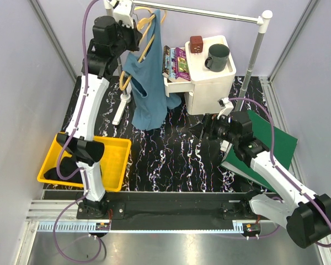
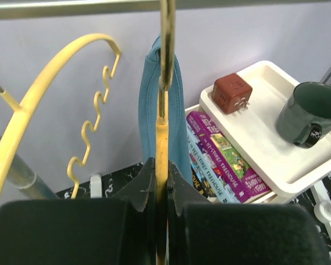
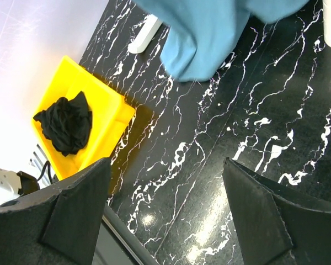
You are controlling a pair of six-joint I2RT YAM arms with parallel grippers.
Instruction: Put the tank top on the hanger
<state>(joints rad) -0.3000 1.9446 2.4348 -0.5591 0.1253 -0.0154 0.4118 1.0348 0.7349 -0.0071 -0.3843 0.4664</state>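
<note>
Tank top [image 1: 149,83] hangs from the hanger [image 1: 148,34] under the metal rail [image 1: 209,12] at the back left, its soft teal cloth falling in loose folds to a hem just above the table [image 1: 171,160]. The left gripper [image 2: 161,172] is pinched tight on the hanger's thin orange-yellow bar, dark fingers [image 2: 138,190] pressed against both sides. Only this wrist view shows the grip, plus a teal strap edge-on behind the bar. It also shows the pale arched hanger [image 2: 55,72], whose wavy edge stands just to the left. Whether both straps sit on the hanger's shoulders cannot be told. To the right, close beside the cloth, stands a white cart [image 1: 209,83] holding books [image 1: 175,63], a brown cube [image 1: 196,43] and a dark mug [image 1: 218,57]. The right gripper [image 3: 165,182] hangs low over the black, white-veined marble with its fingers spread wide and nothing between them; bare table lies ahead of it. Its camera reveals the crumpled black cloth [image 3: 66,124] inside the glossy yellow bin [image 3: 113,110] at the near left edge.
</note>
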